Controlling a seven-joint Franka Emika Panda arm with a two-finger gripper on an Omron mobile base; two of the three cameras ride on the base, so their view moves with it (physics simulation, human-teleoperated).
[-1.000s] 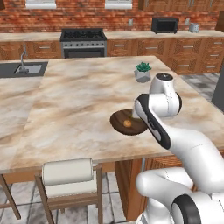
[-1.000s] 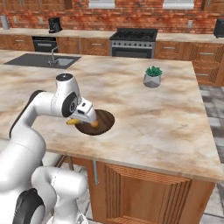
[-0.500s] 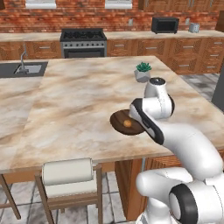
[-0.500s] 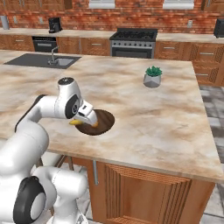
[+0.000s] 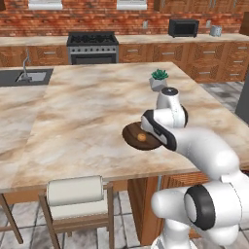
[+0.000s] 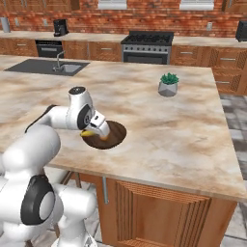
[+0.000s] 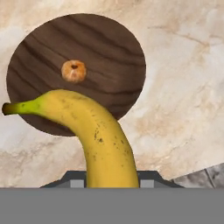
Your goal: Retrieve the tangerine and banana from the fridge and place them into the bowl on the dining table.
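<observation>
The end effector (image 7: pixel 111 181) grips a curved yellow banana (image 7: pixel 94 133) over the near rim of the shallow dark wooden bowl (image 7: pixel 103 41). The bowl sits near the marbled beige table's (image 5: pixel 73 126) near edge and holds a small round orange tangerine (image 7: pixel 73 71). A small grey potted plant (image 5: pixel 158 80) stands toward the far edge.

Banana (image 7: pixel 103 140): lower end runs off behind the grey band in the hand view, so the grip point isn't visible, and its curve covers the bowl's (image 7: pixel 100 48) near rim there. Left base view: the arm blocks the right part of the bowl (image 5: pixel 132 135) and the end effector itself. Right base view: only a yellow sliver of banana (image 6: pixel 87 133) shows under the hand; the tangerine can't be made out. Table (image 5: pixel 73 126) cut off at the left edge.
</observation>
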